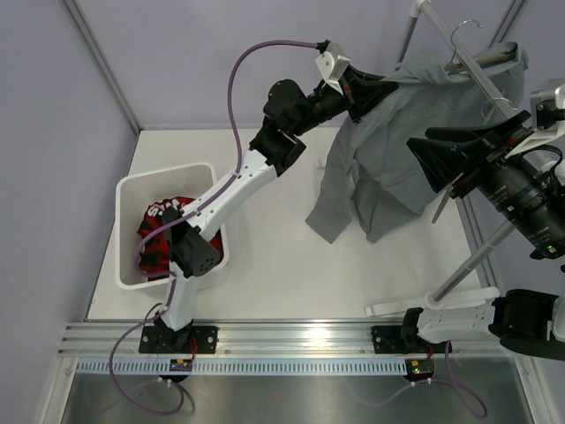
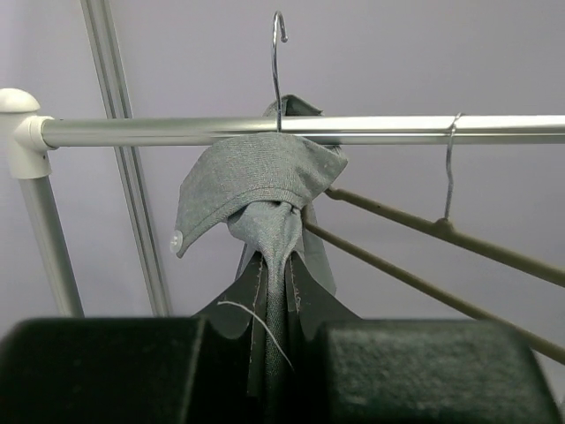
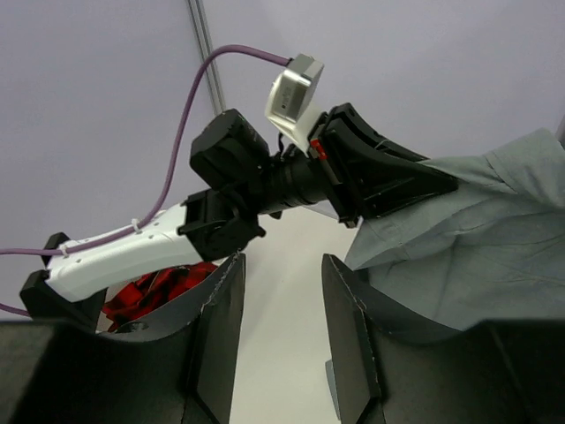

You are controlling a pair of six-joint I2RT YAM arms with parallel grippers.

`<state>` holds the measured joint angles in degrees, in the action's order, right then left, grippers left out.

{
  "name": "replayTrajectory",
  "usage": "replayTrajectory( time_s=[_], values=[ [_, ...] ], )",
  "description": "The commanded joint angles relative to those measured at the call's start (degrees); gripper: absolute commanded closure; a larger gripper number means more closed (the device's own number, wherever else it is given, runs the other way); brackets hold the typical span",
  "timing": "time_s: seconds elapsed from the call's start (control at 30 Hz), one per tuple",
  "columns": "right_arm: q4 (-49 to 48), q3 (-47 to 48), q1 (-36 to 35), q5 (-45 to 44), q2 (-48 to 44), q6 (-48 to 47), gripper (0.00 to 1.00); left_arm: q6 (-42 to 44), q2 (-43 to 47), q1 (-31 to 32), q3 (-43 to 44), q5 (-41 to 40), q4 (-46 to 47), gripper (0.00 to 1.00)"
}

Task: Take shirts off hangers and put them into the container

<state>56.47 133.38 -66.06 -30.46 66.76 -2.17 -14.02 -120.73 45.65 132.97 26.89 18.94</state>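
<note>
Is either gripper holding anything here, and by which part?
The left gripper pinches the grey shirt by bunched cloth near its collar; the right gripper is open, holding nothing.

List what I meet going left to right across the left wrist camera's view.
white rack post → grey shirt → bare hanger
</note>
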Motion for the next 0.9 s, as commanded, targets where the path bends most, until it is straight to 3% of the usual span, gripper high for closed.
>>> replayTrajectory(
  time_s=[0.0, 0.17, 0.4, 0.63, 0.87],
  values=[
    [0.58, -1.19, -0.3, -0.48, 0.3, -1.25, 0.51, 3.29, 9.79, 0.32, -3.84, -0.18, 4.62, 1.0],
    [-1.88, -4.53, -0.38, -0.39, -2.77, -0.55, 0.5, 5.58, 13.84, 0.23, -8.06, 0.09, 0.31, 1.0],
    [-0.66, -4.27, -0.38, -3.81, -3.3, -1.43, 0.48, 8.04, 24.03, 0.32, -24.75, -3.07, 0.75, 1.0],
    [-3.11, -13.14, -0.3, -3.82, -4.01, -1.96, 0.47, 8.75, 36.95, 0.23, -40.56, -6.94, -1.62, 1.0],
    [-7.07, -23.25, -0.38, -3.73, -5.5, 1.56, 0.57, 5.59, 52.59, 0.85, -53.33, -8.09, -3.82, 1.0]
  ],
)
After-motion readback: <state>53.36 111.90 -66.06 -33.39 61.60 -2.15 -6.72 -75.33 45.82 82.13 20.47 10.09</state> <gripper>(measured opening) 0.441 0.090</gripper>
